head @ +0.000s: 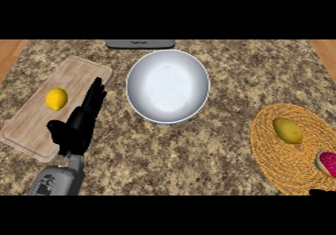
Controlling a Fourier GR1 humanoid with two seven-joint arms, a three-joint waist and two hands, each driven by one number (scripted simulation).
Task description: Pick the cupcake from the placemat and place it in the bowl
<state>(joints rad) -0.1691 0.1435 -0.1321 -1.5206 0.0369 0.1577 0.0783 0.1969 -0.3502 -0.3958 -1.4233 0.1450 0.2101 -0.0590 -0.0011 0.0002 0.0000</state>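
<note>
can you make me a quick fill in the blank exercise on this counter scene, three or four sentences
1. The lemon lies on the wooden ____.
2. The cupcake with pink topping sits on the woven ____, near the view's right edge.
3. The white bowl holds ____.
4. The left hand, fingers straight, shows between the lemon and the ____.

Missing words: cutting board; placemat; nothing; bowl

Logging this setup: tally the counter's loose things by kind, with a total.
Food items: 3, lemon, potato, cupcake
Bowls: 1, white bowl
Boards: 1, cutting board
Placemats: 1, woven placemat
Total: 6
</note>
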